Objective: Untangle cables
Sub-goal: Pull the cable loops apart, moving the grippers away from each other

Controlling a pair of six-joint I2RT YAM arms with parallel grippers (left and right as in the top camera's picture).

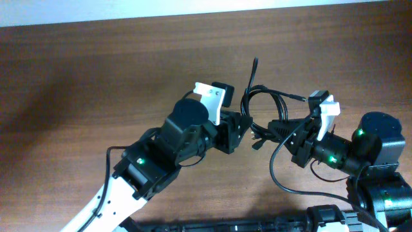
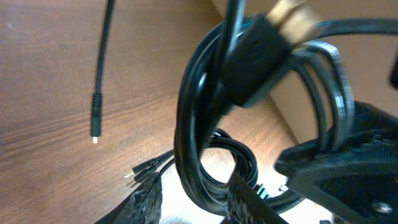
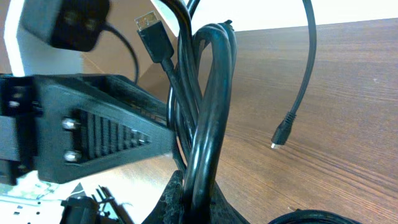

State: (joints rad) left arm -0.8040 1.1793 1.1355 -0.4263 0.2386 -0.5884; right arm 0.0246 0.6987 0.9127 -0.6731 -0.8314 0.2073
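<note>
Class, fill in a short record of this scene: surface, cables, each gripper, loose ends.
surface: brown wooden table
cables: thin black cables, looped into one bundle between the two arms
left gripper: left gripper open, fingers either side of the bundle
right gripper: right gripper shut on the bundle
loose ends: one small plug stretched away from the bundle

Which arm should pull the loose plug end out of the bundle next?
Left, probably. The right pincer looks clamped on the cables, a good anchor; the left pincer only straddles them loosely, and the plug end lies nearby.
</note>
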